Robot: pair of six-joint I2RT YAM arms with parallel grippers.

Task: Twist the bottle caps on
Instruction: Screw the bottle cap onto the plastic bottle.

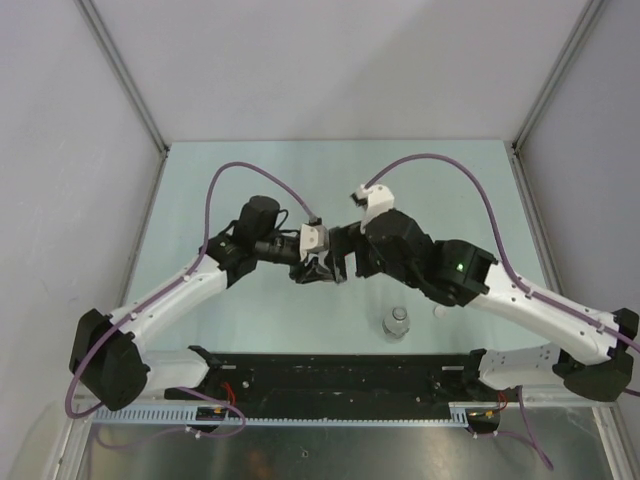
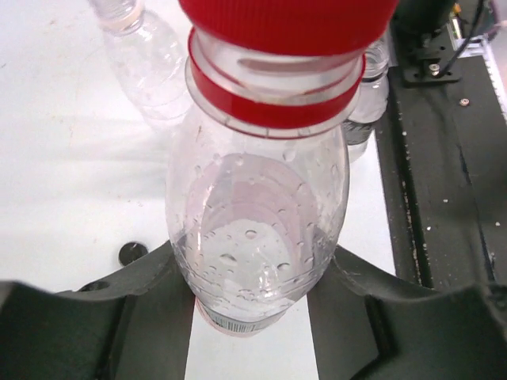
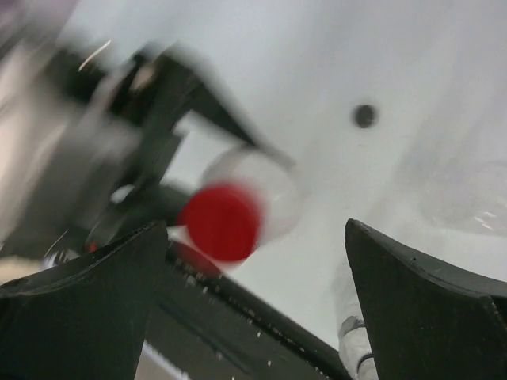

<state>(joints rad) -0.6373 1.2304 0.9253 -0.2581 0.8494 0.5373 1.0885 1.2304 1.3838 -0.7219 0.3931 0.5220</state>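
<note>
My left gripper (image 2: 253, 265) is shut on a clear bottle (image 2: 257, 214), holding it by its lower body. A red cap (image 2: 289, 24) sits on that bottle's neck, with thread showing beneath it. In the right wrist view the picture is blurred: the red cap (image 3: 220, 222) lies ahead of my right gripper (image 3: 253, 269), whose fingers stand wide apart with nothing between them. From above, both grippers meet at the table's middle, the left gripper (image 1: 312, 270) beside the right gripper (image 1: 340, 262). A black cap (image 2: 132, 252) lies loose on the table.
A second clear bottle (image 2: 146, 55) is beyond the held one to the left, and a third bottle (image 2: 372, 79) to the right. One bottle (image 1: 397, 323) stands near the black rail (image 1: 330, 375) at the table's near edge. Grey walls enclose the table.
</note>
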